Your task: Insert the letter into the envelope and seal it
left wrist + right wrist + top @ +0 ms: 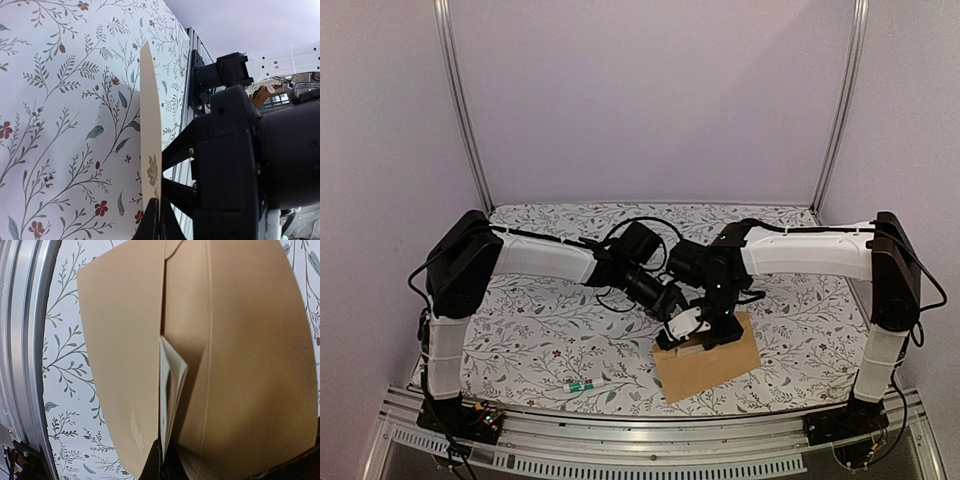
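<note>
The tan envelope [715, 368] lies near the table's front edge, right of centre, with both grippers meeting over its upper edge. In the right wrist view the envelope [250, 365] gapes open, its flap [120, 340] spread to the right. The folded cream letter [170, 375] sits partway in the opening, and my right gripper [162, 462] is shut on its near end. My left gripper [159, 217] is shut on a thin pale sheet [150, 125] seen edge-on, which reads as the envelope's edge. From above, the left gripper [680, 325] and right gripper [715, 335] nearly touch.
A small green and white object [582, 386] lies on the floral cloth [540, 330] near the front left. The metal rail [620, 440] runs along the near edge, close in front of the envelope. The right arm [240, 165] fills the right side of the left wrist view.
</note>
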